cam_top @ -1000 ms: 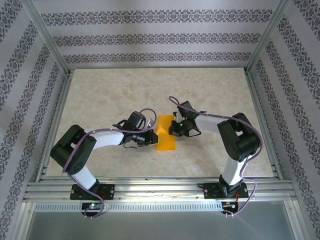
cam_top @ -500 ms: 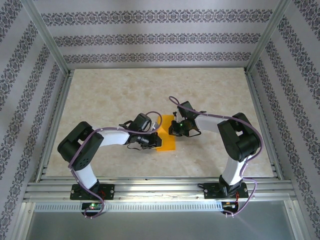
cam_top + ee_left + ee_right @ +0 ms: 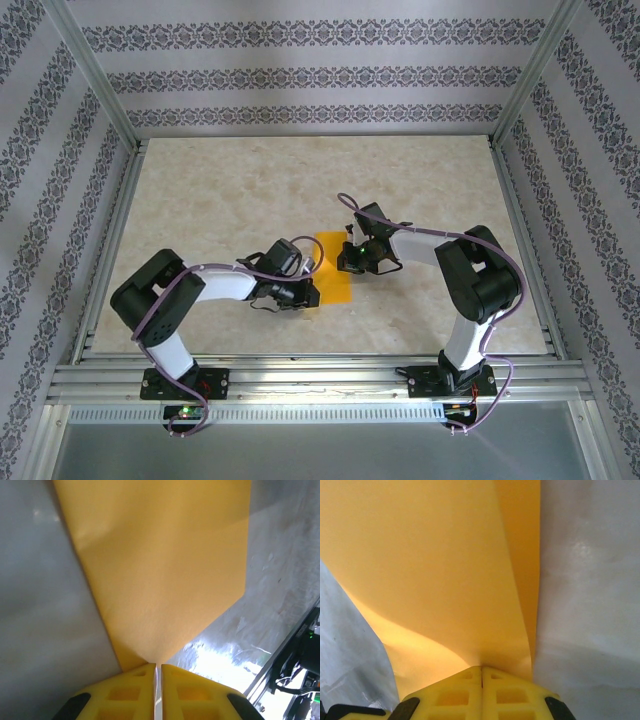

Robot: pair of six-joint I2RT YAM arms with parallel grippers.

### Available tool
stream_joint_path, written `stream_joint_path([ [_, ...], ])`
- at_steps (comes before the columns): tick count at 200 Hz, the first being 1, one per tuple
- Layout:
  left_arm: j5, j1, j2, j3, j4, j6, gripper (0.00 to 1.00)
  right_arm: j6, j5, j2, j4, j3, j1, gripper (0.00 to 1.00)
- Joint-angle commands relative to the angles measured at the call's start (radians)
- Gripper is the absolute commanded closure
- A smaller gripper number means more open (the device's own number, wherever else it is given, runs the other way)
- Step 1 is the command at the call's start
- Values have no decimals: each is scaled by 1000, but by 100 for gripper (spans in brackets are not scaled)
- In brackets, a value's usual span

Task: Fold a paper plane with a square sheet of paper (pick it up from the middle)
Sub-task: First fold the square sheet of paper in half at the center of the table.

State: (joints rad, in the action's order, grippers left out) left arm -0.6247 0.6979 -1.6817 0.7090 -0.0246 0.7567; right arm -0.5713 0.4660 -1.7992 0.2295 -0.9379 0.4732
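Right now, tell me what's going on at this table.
Both arms are working on the square sheet of paper in the middle of the table. The left gripper is slightly open at one corner of it, and the right gripper is shut on its opposite side, where the paper curves up into the jaws. No plane shape has formed yet.

square sheet of paper (image 3: 165, 565) is reading matt, fine-grained. fingers (image 3: 450, 695) are showing matt moulded yellow plastic. desk (image 3: 220, 190) is throwing glare: glossy, smooth, marble-look.
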Motion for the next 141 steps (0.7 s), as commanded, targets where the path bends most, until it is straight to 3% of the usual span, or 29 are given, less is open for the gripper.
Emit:
stream_joint_path([
  [1, 26, 21, 81, -5, 138, -36, 89, 26, -86, -23, 100, 17, -14, 100],
  [46, 176, -21, 178, 100, 182, -51, 85, 75, -71, -23, 127, -11, -15, 100],
  [74, 108, -92, 80, 167, 124, -36, 85, 106, -50, -41, 142, -40, -16, 100],
  [141, 41, -130, -92, 260, -1, -9, 85, 139, -22, -65, 173, -70, -18, 100],
])
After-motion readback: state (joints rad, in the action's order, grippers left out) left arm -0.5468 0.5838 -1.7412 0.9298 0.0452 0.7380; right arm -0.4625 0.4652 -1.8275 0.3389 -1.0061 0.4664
